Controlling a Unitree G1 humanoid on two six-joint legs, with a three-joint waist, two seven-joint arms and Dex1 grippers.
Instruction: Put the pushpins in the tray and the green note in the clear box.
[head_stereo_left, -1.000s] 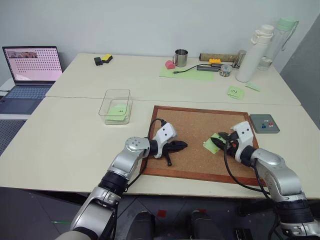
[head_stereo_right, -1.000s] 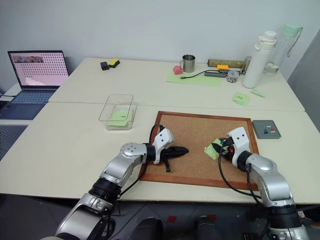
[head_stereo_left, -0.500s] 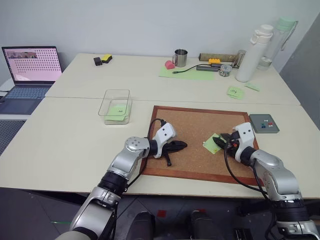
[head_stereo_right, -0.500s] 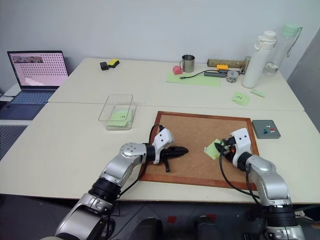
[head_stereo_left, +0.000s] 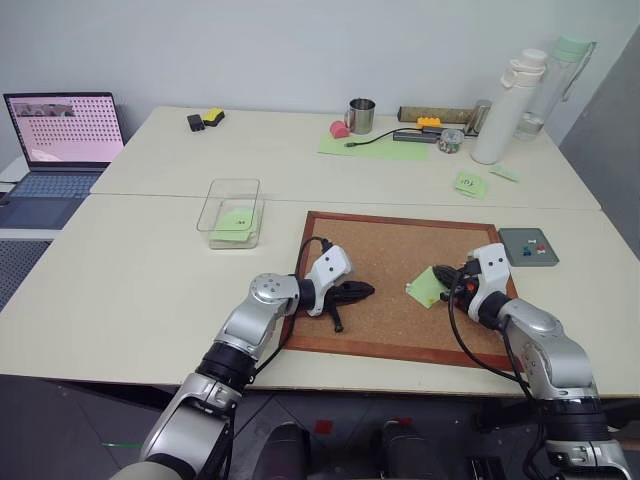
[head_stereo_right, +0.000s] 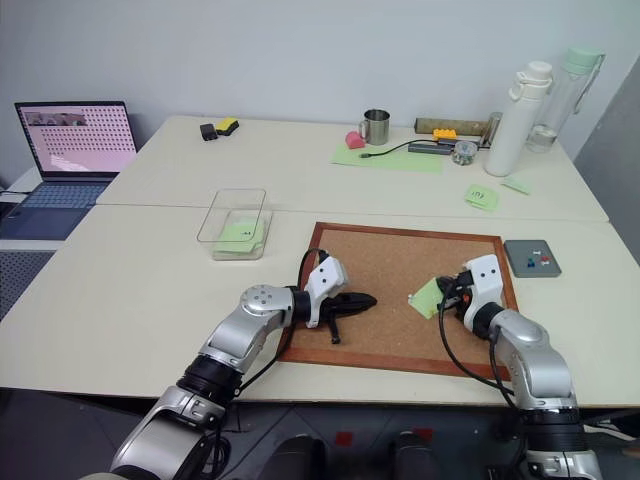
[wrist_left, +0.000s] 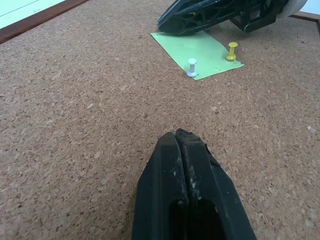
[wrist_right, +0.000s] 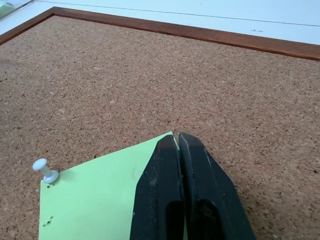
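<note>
I've got both arms low over the cork board (head_stereo_left: 390, 270).

Left gripper (head_stereo_left: 368, 291) sits over the board's left-centre, fingers (wrist_left: 186, 165) pressed together, nothing between them, pointing across the cork toward the right arm.

Right gripper (head_stereo_left: 440, 273) is at the board's right side, fingers (wrist_right: 177, 165) also pressed together. Its tip is over the right edge of the green note (wrist_right: 100, 200). I can't tell whether paper is pinched or the tip is just resting on top.

The green note lies flat on the cork, right of centre. Two pushpins stand in it: a white pushpin (wrist_left: 192, 67) near one corner and a yellow pushpin (wrist_left: 232, 50) near the neighbouring corner. The yellow one sits across the note from the right gripper's tip, not touching as far as I can see.

The tray (head_stereo_left: 529, 246) is on the table just past the board's right edge, near its far corner. A few more pins (head_stereo_left: 531, 250) lie in it, red and blue heads visible, too small to count.

The clear box (head_stereo_left: 234, 212) is on the table left of the board's far-left corner, well apart from both grippers. A green paper (head_stereo_left: 236, 221) already lies in it.

Further back: laptop (head_stereo_left: 62, 135) far left, metal mug (head_stereo_left: 361, 115), white bottle (head_stereo_left: 504, 105), a scribbled green sticky (head_stereo_left: 470, 184).
</note>
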